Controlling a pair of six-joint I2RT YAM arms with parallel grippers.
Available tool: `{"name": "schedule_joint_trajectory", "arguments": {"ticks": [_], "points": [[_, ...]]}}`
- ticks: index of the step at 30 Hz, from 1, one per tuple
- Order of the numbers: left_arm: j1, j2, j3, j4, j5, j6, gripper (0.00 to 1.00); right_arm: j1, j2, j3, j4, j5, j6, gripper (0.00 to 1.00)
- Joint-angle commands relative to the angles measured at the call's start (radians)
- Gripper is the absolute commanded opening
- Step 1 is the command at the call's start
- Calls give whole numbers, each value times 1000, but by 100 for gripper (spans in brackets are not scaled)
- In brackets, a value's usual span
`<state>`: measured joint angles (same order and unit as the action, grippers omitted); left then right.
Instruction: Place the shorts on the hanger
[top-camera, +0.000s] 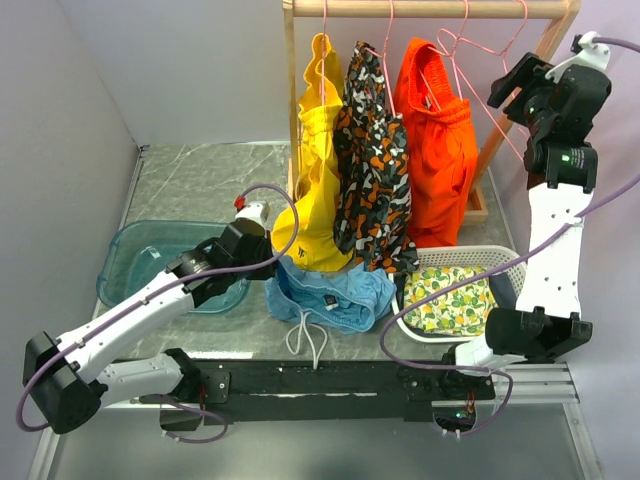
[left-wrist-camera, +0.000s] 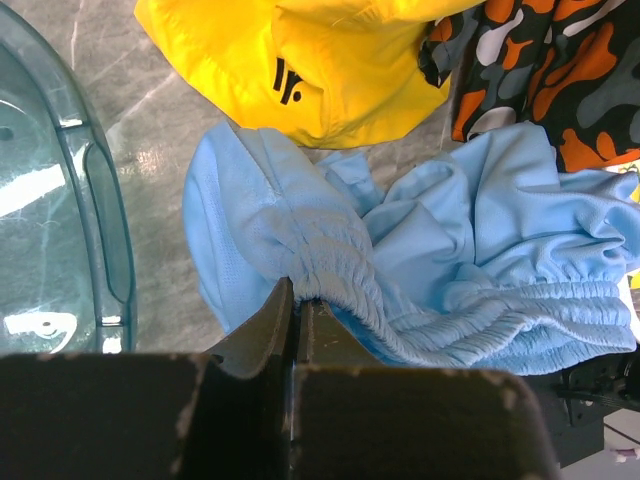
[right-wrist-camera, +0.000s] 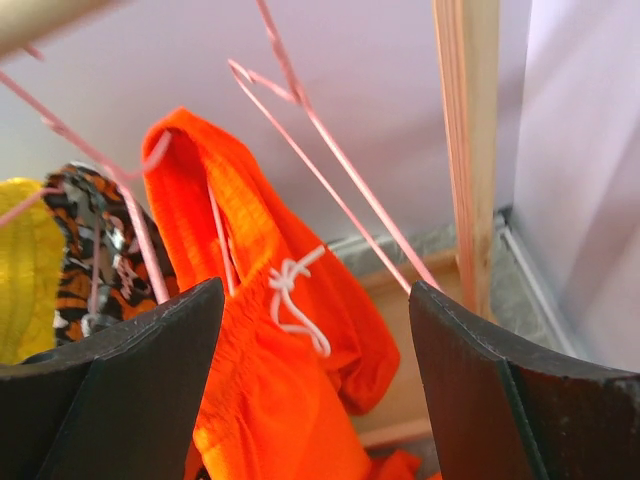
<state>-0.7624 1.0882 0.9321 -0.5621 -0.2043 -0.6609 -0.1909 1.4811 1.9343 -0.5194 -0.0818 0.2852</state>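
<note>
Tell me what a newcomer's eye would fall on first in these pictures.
The bright clothes hanging from the wooden rack at the back stand out first: a yellow garment, camouflage-print shorts and vivid orange shorts. Below them, crumpled light-blue fabric shorts lie on the grey table, the left gripper shut on their gathered waistband. The right gripper is raised, open, near an empty thin pink wire hanger at the rail's right end.

Tally recorded: four pink hangers (top-camera: 388, 30), three hung garments (top-camera: 435, 150), one light-blue shorts (top-camera: 335, 295), one white basket (top-camera: 500, 252), one lemon-print cloth (top-camera: 450, 300), one teal tub (top-camera: 120, 250).
</note>
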Motion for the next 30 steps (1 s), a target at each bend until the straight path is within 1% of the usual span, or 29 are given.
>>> {"name": "schedule_joint_trajectory", "arguments": {"ticks": [1,6,10,13,17,20,23,24,26,27,29,30], "points": [[17,-4,-9,63,57,34,1,-16,5,72,56,-12,-55,82],[21,6,-39,91,118,15,1,-19,39,61,87,39,-66,82],[25,18,-38,90,117,15,1,-19,126,110,50,36,-86,80],[29,19,-33,88,118,26,1,-19,163,123,51,43,-116,80],[37,22,-35,90,132,33,1,-22,202,150,36,1,-152,79],[46,29,-36,93,137,40,1,-21,216,150,24,-28,-158,77],[61,33,-41,99,158,40,1,-21,200,108,38,-41,-149,69],[64,33,-39,100,161,40,1,-22,190,95,42,-38,-147,61],[69,33,-41,102,166,41,1,-21,180,71,51,-33,-146,56],[71,33,-42,102,166,41,1,-21,173,63,53,-33,-144,45],[72,33,-42,105,172,41,1,-22,166,51,65,-35,-142,39],[72,33,-42,105,175,40,1,-22,168,51,67,-36,-141,30]]}}
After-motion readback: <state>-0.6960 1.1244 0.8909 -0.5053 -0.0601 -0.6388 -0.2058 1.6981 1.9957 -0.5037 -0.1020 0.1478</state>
